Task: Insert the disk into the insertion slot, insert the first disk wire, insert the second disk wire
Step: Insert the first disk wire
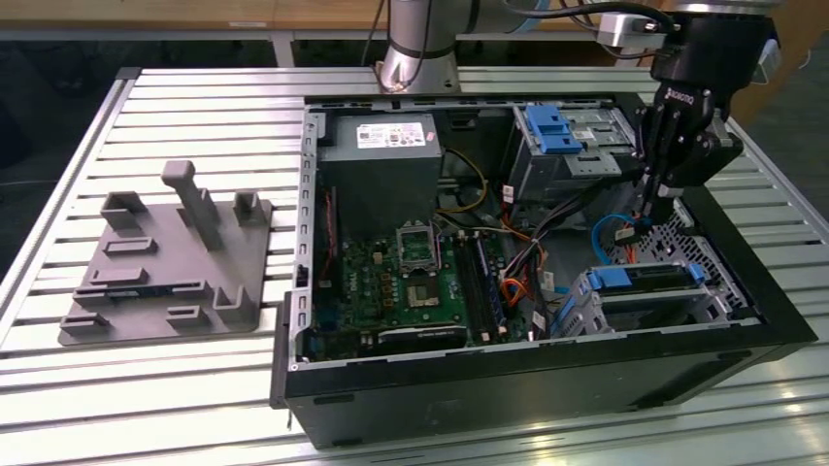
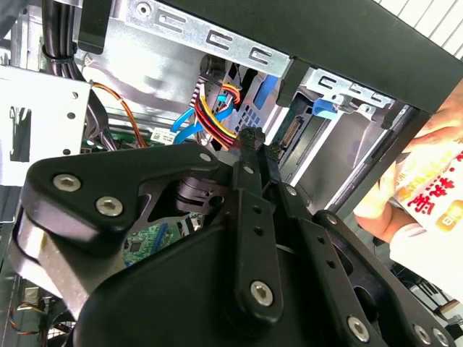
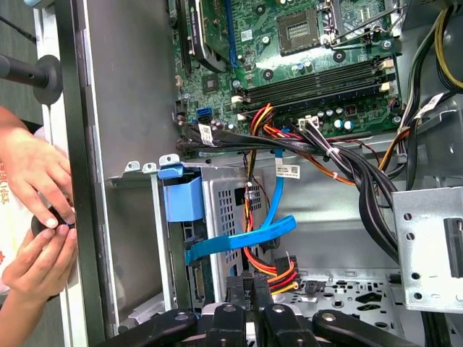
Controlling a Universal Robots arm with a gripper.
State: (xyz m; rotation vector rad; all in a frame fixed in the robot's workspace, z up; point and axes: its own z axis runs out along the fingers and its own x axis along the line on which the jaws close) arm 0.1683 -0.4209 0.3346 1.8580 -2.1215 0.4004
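Beside the perforated sheet-metal insertion slot [image 1: 612, 313] holding the flat, blue-framed disk [image 1: 654, 279], connector edge outward, the pincer [image 1: 644, 216] pinches a red-yellow disk wire [image 2: 213, 116] by its black plug.

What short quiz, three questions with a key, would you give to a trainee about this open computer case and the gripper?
1. True or false: the gripper has its fingers spread wide apart.
2. Where does the disk lie? A) on the slatted table; B) in the insertion slot; C) between the gripper's fingers.
3. Fill in: in the first wrist view, the flat cable by the insertion slot is ___ in colour.
Key: 1 false, they are shut; 2 B; 3 blue.
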